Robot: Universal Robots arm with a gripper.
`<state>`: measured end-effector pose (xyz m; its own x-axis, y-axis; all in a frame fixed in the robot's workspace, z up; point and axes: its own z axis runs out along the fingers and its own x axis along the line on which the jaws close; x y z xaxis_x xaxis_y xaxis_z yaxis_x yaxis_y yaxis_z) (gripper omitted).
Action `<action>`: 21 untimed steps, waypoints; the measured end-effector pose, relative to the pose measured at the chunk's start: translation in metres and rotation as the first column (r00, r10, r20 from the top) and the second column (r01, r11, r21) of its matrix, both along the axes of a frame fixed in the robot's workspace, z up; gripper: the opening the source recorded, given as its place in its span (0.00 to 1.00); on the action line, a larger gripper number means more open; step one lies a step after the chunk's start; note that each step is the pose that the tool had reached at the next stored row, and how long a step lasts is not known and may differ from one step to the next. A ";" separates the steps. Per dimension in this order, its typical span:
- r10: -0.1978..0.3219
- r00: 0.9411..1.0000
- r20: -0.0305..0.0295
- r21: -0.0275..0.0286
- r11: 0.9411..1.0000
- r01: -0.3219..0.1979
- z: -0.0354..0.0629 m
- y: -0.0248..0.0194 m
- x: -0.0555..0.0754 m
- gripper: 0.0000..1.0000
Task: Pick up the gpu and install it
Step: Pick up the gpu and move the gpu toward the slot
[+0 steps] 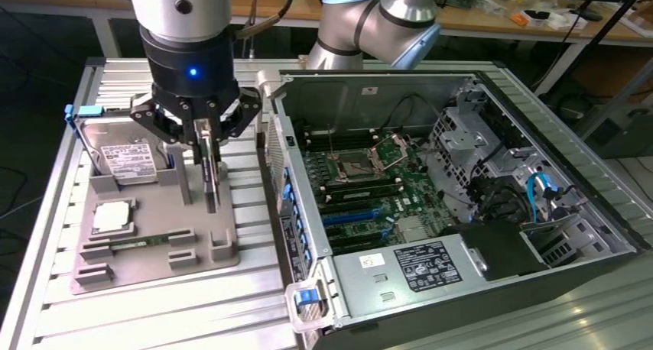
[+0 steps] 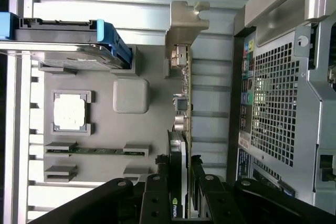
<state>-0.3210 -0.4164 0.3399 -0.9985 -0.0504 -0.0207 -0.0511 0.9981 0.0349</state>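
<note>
Now we see the jaws closed on the gpu [image 1: 209, 178], which hangs upright over the grey holder [image 1: 153, 229] on the counter [image 1: 51, 304]. The open computer case [image 1: 378, 98] stands just beside, at the exterior view's right

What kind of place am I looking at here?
Probably a robotics lab or test bench: a gripper holding the gpu, an open computer case on a slotted metal table, cluttered workbenches behind.
</note>
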 end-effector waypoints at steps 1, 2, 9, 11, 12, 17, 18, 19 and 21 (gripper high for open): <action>0.000 1.000 0.000 0.000 1.000 0.000 0.0027 0.0000 0.000 0.27; 0.000 1.000 0.000 0.000 1.000 0.000 0.0051 0.0000 0.000 0.27; 0.000 1.000 0.000 -0.001 1.000 0.000 0.0210 0.0000 0.000 0.27; 0.000 1.000 0.000 -0.002 1.000 0.000 0.0248 0.0000 0.000 0.27; 0.000 1.000 0.000 -0.003 1.000 0.000 0.0268 0.0000 0.000 0.27; 0.000 1.000 0.000 -0.003 1.000 0.000 0.0418 0.0000 0.000 0.27; 0.000 1.000 0.001 -0.003 1.000 0.000 0.0469 0.0000 0.000 0.27; 0.000 1.000 0.002 -0.003 1.000 0.000 0.0520 0.0000 0.000 0.27; 0.000 1.000 0.003 -0.003 1.000 0.000 0.0632 0.0001 0.000 0.27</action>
